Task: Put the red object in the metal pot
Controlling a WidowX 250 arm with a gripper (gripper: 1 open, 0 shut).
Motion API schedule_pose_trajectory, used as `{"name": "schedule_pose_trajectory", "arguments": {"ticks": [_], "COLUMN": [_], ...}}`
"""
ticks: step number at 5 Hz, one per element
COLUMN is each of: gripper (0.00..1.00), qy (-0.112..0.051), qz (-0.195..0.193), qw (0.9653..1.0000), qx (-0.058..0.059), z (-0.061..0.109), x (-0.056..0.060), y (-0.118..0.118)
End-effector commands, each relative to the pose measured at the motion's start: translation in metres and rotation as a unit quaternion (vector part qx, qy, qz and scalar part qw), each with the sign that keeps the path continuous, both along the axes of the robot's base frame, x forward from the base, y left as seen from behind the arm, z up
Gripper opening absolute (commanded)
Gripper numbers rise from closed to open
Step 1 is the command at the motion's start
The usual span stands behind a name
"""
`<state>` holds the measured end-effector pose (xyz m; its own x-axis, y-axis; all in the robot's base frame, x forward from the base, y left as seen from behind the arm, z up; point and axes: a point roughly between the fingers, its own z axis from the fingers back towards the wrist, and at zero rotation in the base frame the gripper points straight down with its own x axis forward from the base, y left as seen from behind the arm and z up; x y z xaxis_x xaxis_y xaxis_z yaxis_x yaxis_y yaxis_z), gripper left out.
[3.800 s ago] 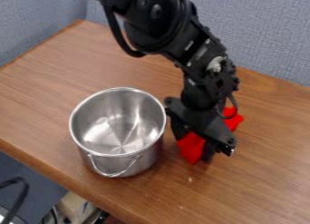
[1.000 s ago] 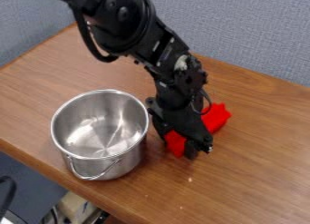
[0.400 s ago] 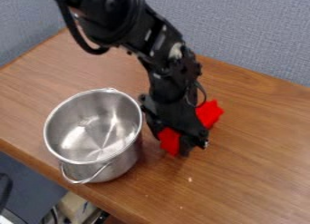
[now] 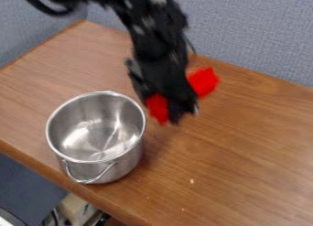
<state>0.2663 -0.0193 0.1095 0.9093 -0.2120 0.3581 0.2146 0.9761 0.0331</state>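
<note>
My tool [image 4: 167, 100] is clamped across the red bar [image 4: 184, 91], holding it clear of the table [image 4: 257, 166], just right of the steel pot [image 4: 95, 135], high enough, I judge, to pass over its rim.
</note>
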Motion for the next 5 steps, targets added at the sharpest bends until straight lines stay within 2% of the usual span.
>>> {"name": "schedule_pose_trajectory", "arguments": {"ticks": [1, 2, 3, 4, 5], "gripper": [0.0, 0.0, 0.0, 0.0, 0.0], "qy": [-0.037, -0.015, 0.008, 0.036, 0.06], "qz": [0.025, 0.044, 0.04, 0.039, 0.072], "qw": [0.999, 0.9989, 0.9991, 0.9984, 0.9954], "qx": [-0.007, -0.002, -0.01, -0.018, -0.018], "z": [0.031, 0.038, 0.034, 0.024, 0.005], "x": [0.01, -0.009, -0.032, -0.059, -0.078], "y": [0.033, 0.054, 0.062, 0.072, 0.067]}}
